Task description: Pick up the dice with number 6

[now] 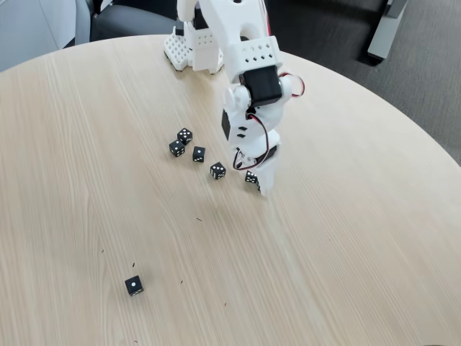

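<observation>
While the white arm [245, 65] reaches down from its base at the far edge of the round wooden table [346, 238], its gripper [258, 180] stands with the tips at the tabletop, directly at a small black die [251, 176]. That die is partly hidden by the jaws, and its pip count cannot be read with certainty, so it cannot be confirmed as the dice with number 6. Whether the jaws are spread around it or pinching it cannot be told. To the left in the fixed view, four more black dice [196, 153] lie in a loose row. A lone die [133, 285] showing one pip sits well apart, near the front edge.
</observation>
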Robot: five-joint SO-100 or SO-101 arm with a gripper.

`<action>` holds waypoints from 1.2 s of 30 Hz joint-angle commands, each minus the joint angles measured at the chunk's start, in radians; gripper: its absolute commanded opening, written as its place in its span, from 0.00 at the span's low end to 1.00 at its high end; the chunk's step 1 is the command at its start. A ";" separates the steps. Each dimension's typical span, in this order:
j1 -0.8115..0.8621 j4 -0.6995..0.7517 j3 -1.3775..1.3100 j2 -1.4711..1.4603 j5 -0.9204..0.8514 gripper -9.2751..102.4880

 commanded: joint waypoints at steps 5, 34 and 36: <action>0.112 -0.006 -0.020 0.005 0.107 0.30; 0.160 -0.026 -0.021 0.008 0.474 0.36; 0.130 -0.026 -0.021 0.018 0.463 0.37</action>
